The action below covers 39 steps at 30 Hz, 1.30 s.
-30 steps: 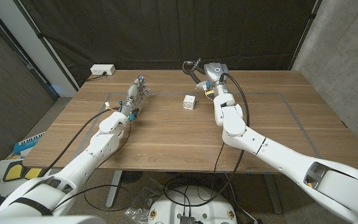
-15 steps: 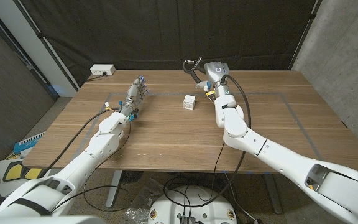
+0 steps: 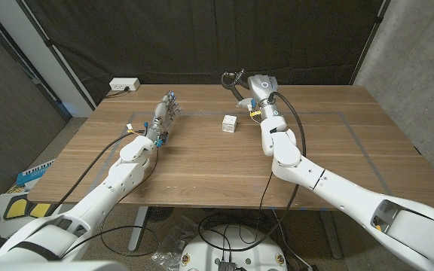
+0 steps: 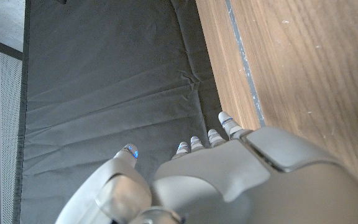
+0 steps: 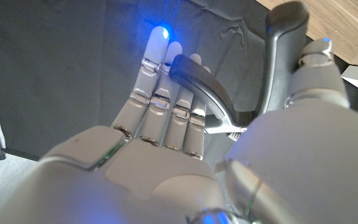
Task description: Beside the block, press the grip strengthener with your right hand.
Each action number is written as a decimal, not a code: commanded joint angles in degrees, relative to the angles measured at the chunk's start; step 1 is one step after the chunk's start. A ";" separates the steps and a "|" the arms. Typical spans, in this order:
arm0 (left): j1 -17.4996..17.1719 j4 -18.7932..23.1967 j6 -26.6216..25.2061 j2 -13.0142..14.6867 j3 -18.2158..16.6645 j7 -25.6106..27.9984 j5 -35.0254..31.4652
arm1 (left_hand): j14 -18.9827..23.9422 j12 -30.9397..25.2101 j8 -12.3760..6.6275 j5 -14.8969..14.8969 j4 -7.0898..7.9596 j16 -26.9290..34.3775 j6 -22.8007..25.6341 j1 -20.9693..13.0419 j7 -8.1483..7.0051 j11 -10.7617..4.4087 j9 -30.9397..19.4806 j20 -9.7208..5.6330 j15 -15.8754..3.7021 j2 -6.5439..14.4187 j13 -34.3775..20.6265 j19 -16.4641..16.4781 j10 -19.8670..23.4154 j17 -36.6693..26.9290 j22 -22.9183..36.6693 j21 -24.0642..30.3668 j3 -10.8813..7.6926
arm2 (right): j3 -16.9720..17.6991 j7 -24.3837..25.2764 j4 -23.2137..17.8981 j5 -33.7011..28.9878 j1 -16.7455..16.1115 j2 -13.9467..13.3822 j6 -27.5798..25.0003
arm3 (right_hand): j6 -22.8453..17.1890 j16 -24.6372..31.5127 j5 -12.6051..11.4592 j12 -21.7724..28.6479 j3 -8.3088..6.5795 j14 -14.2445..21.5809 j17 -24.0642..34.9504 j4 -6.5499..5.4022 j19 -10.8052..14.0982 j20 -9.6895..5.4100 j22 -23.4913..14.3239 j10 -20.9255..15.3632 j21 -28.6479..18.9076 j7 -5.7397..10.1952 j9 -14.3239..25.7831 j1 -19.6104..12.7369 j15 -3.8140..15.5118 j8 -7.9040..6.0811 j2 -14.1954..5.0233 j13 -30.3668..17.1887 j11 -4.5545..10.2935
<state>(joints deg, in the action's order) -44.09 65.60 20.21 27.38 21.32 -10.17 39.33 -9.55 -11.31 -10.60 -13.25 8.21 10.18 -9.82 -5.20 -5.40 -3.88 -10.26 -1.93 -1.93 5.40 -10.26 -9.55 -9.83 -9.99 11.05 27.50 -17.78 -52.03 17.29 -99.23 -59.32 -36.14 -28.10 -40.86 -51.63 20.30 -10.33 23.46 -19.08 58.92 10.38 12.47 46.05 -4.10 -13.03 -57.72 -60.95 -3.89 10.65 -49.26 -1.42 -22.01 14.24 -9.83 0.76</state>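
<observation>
**Layout: block mid-table, strengthener at far edge**

Table (image 3: 202,169) spans the head view. Block (image 3: 229,123) sits on it, slightly toward 12 o'clock from table centre. Right hand (image 3: 249,92) is at 1 o'clock of the block, near the far table edge, holding the grip strengthener (image 3: 232,79), which lies at 12 o'clock of the block, apart from it. Left hand (image 3: 166,113) is at 9 o'clock of the block, well apart. Power strip (image 3: 124,85) lies on the table at the far edge, near the far left corner. In the right wrist view the grip strengthener (image 5: 241,93) sits between fingers (image 5: 160,99) and thumb.
</observation>
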 commanded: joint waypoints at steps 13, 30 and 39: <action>-0.81 0.15 0.24 1.09 -0.73 -2.33 1.32 | -12.83 -0.12 -0.23 -0.50 -0.10 0.26 -11.44 0.09 0.10 0.00 -0.19 -1.03 -2.08 -0.19 -0.13 -8.50 -11.22 -0.20 0.10 -0.08 0.41 | -0.30 1.66 -0.91 -2.07 -1.56 0.69 -3.48 | -10.04 -1.02 -0.39 -1.00 -4.43 12.75 -0.04 -3.71 2.09 -7.87 0.59 -8.29 -0.57 9.60 -0.03 -18.40 14.74 1.30 -17.58 -0.07 7.23; -0.04 -3.66 -0.04 2.97 -1.23 -9.47 3.27 | -12.87 -0.10 -0.23 -0.57 -0.08 0.23 -11.45 0.10 0.14 0.10 -0.19 -1.03 -2.13 -0.12 -0.13 -8.44 -11.25 -0.19 0.10 -0.13 0.50 | 0.15 7.47 -1.82 -4.94 -5.61 2.23 -9.39 | -10.83 -1.72 -0.52 -1.91 -4.00 14.09 -0.01 -4.05 2.06 -8.06 1.05 -9.37 -1.13 9.74 -0.01 -18.28 14.64 2.49 -17.50 -0.09 7.30; -0.81 -3.49 -0.05 3.57 -1.75 -10.92 4.13 | -12.93 -0.06 -0.19 -0.61 -0.08 0.20 -11.55 0.10 0.12 -0.03 -0.19 -1.10 -2.08 -0.09 -0.13 -8.47 -11.35 -0.19 0.11 -0.17 0.55 | 0.36 9.85 -2.46 -5.26 -7.20 3.28 -11.25 | -11.18 -2.00 -0.56 -2.37 -3.82 14.63 0.04 -4.06 1.97 -8.08 1.19 -9.71 -1.39 9.81 0.01 -18.37 14.63 2.99 -17.42 -0.10 7.27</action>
<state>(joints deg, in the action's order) -44.38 62.98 20.51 29.78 20.23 -18.92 42.39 -9.55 -11.31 -10.60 -13.67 8.14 10.18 -9.82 -5.20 -5.40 -3.88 -10.26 -1.93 -1.93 5.40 -10.26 -9.55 -9.83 -9.99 11.05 27.50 -17.40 -51.96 23.10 -101.28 -63.36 -41.55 -26.04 -48.23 -53.07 18.52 -10.63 21.35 -19.07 60.66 10.28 12.46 46.94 -4.01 -11.70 -59.54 -61.98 -3.25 10.67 -49.91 -1.52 -19.18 14.89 -9.81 0.76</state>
